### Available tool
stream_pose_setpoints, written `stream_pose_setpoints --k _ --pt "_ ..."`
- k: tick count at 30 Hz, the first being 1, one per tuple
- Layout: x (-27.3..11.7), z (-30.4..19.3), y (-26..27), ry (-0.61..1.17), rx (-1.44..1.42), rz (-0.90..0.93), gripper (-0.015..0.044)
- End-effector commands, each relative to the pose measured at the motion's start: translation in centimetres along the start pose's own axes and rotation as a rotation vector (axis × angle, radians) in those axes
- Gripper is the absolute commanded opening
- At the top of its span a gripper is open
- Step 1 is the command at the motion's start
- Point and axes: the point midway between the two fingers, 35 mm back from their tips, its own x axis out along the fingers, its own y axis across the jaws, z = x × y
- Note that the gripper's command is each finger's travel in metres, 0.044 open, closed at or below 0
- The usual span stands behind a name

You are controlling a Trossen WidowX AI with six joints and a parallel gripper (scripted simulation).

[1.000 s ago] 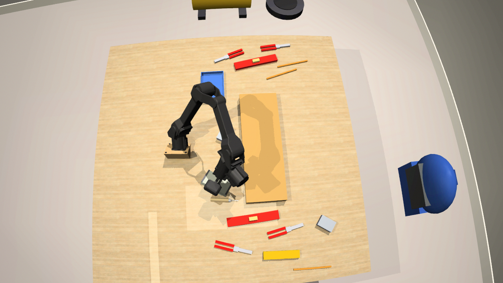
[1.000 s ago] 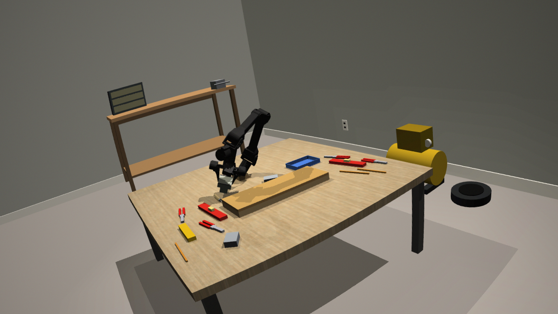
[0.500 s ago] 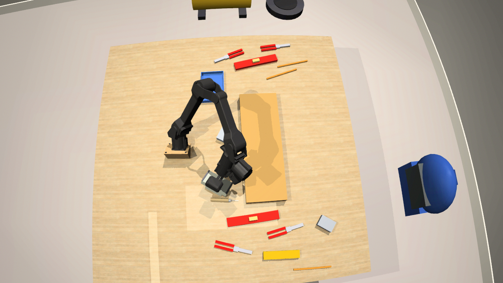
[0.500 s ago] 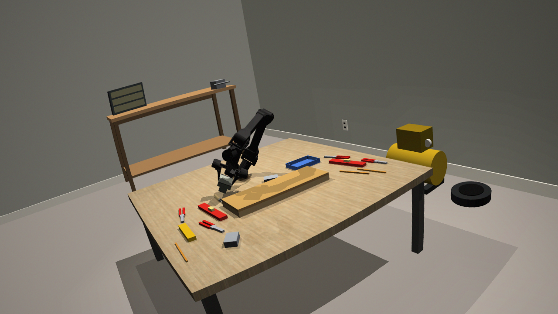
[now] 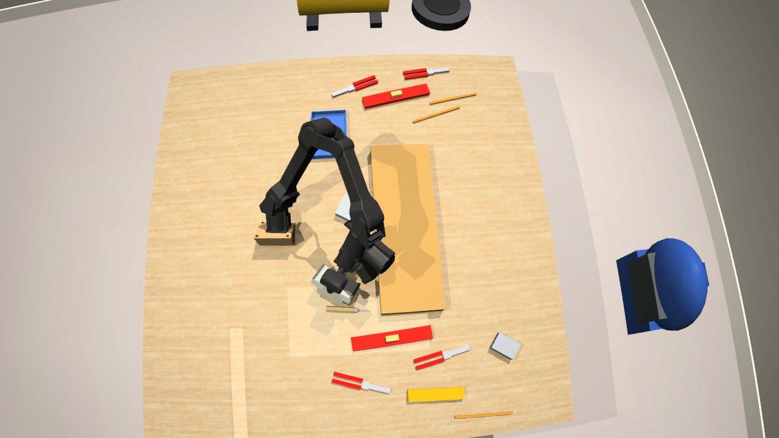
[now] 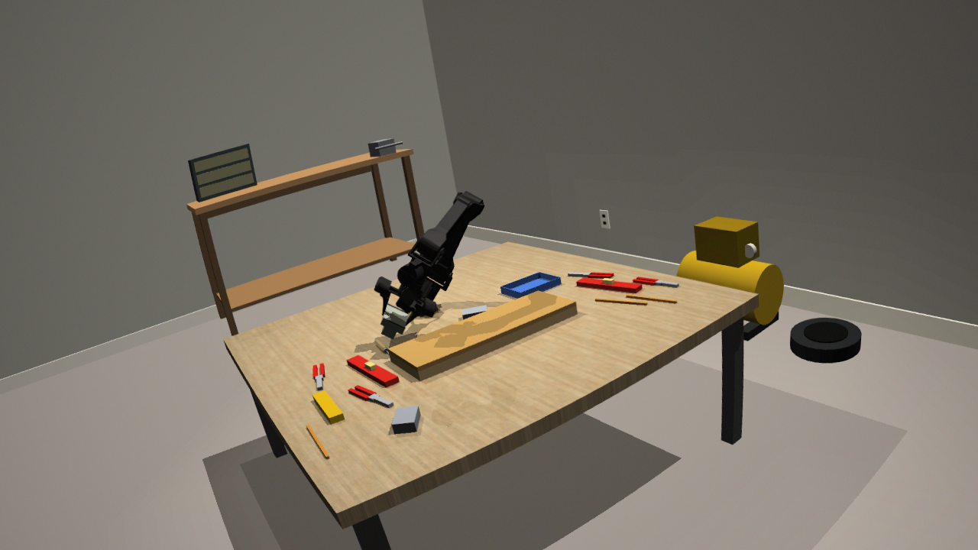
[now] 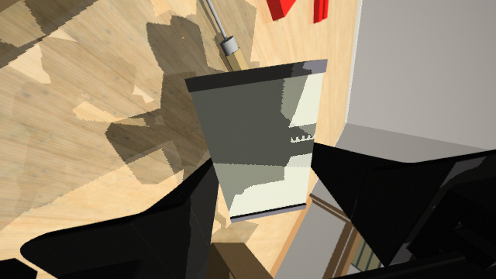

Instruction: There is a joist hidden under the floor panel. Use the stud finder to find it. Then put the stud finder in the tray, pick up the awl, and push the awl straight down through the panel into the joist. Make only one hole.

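Note:
My gripper is shut on the stud finder, a pale box with dark ends. It holds it tilted above the table, beside the near-left end of the floor panel. The awl lies on the table just beyond the stud finder, its metal tip towards the panel; the stud finder hides part of its handle in the wrist view. The blue tray stands beyond the panel's other end, partly hidden by the arm in the top view. The joist is hidden.
A grey block lies between the arm base and panel. A red level lies near the awl. Pliers, a yellow block and another grey block lie beyond. Another red level lies past the tray.

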Motion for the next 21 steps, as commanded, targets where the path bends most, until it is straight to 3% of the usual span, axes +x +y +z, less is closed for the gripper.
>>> stream_pose_setpoints --k 1,21 --pt "-0.23 -0.04 -0.09 -0.007 0.01 -0.048 0.0" --pt "-0.28 -0.01 0.4 -0.018 0.027 -0.222 0.0"
